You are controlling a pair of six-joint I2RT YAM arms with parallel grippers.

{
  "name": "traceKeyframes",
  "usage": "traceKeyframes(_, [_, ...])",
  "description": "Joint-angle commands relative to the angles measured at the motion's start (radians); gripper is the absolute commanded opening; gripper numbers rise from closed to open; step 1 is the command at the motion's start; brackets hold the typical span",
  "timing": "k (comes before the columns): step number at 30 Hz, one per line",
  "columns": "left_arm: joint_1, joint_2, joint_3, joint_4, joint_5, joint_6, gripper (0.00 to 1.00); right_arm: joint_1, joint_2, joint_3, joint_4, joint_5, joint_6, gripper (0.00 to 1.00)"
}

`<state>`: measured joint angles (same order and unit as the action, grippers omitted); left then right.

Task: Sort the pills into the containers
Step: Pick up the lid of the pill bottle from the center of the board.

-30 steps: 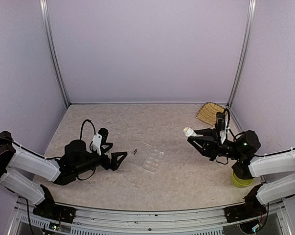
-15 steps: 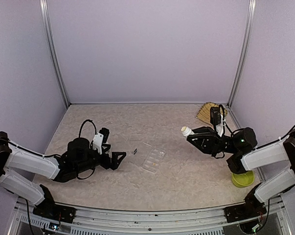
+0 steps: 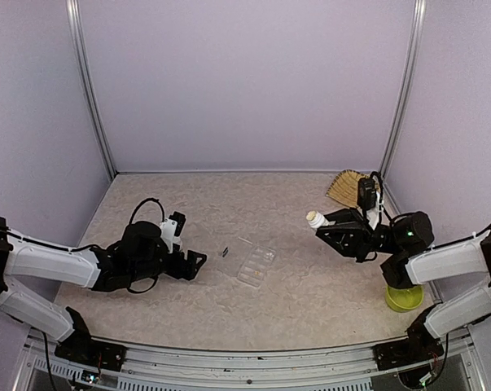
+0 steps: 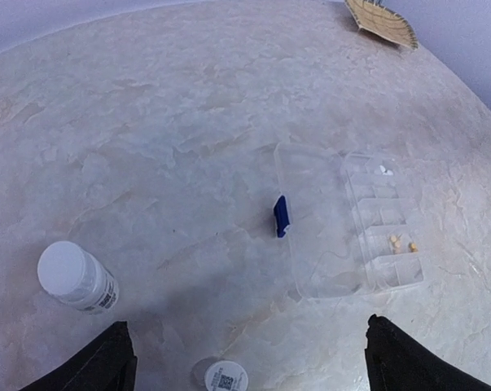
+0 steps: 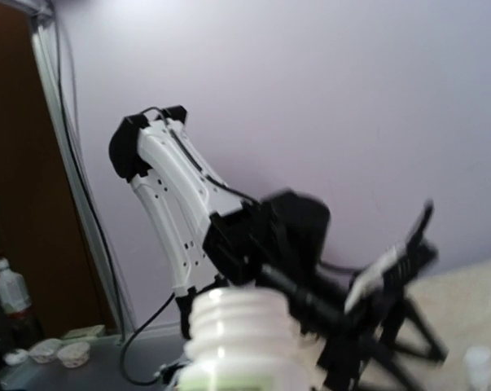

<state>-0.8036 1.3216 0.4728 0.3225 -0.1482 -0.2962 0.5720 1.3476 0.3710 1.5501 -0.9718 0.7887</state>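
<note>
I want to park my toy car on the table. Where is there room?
Bare table lies along the back wall, behind the clear box, and again in front, between the box and the table's near edge. It is crowded round the box: the blue piece, the open left gripper and a capped bottle.
</note>
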Motion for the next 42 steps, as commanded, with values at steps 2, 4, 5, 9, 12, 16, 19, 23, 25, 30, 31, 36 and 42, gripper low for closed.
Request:
traceKeyframes(2, [0.007, 0.048, 0.018, -0.091, -0.015, -0.037, 0.91, -0.008, -0.164, -0.013, -0.165, 0.055, -0.224, 0.14])
traceKeyframes(4, [0.007, 0.058, 0.016, -0.095, -0.013, -0.045, 0.88, -0.008, -0.238, -0.021, -0.285, 0.099, -0.304, 0.13])
traceKeyframes(5, [0.007, 0.064, 0.016, -0.097, -0.011, -0.048, 0.86, -0.008, -0.271, -0.024, -0.332, 0.12, -0.339, 0.13])
traceKeyframes(9, [0.007, 0.085, 0.025, -0.113, -0.002, -0.055, 0.79, -0.008, -0.355, -0.026, -0.458, 0.156, -0.427, 0.14])
traceKeyframes(12, [0.007, 0.106, 0.033, -0.128, 0.006, -0.054, 0.76, -0.008, -0.371, -0.031, -0.476, 0.158, -0.436, 0.14])
traceKeyframes(16, [0.006, 0.144, 0.053, -0.155, 0.006, -0.048, 0.7, -0.008, -0.367, -0.041, -0.463, 0.156, -0.432, 0.15])
traceKeyframes(19, [0.006, 0.16, 0.055, -0.161, 0.003, -0.046, 0.68, -0.008, -0.36, -0.043, -0.454, 0.152, -0.425, 0.16])
traceKeyframes(23, [0.006, 0.18, 0.059, -0.159, -0.002, -0.043, 0.64, -0.008, -0.359, -0.046, -0.45, 0.149, -0.421, 0.16])
traceKeyframes(25, [0.004, 0.194, 0.063, -0.156, 0.0, -0.04, 0.63, -0.008, -0.361, -0.047, -0.452, 0.149, -0.421, 0.16])
traceKeyframes(30, [-0.011, 0.239, 0.083, -0.158, -0.01, -0.029, 0.56, -0.008, -0.369, -0.053, -0.466, 0.154, -0.424, 0.16])
traceKeyframes(31, [-0.014, 0.246, 0.085, -0.158, -0.014, -0.028, 0.54, -0.008, -0.369, -0.054, -0.468, 0.156, -0.425, 0.16])
traceKeyframes(36, [-0.024, 0.265, 0.094, -0.152, -0.021, -0.029, 0.47, -0.008, -0.367, -0.055, -0.476, 0.156, -0.426, 0.16])
traceKeyframes(42, [-0.028, 0.266, 0.102, -0.151, -0.028, -0.026, 0.38, -0.008, -0.355, -0.049, -0.482, 0.154, -0.427, 0.16])
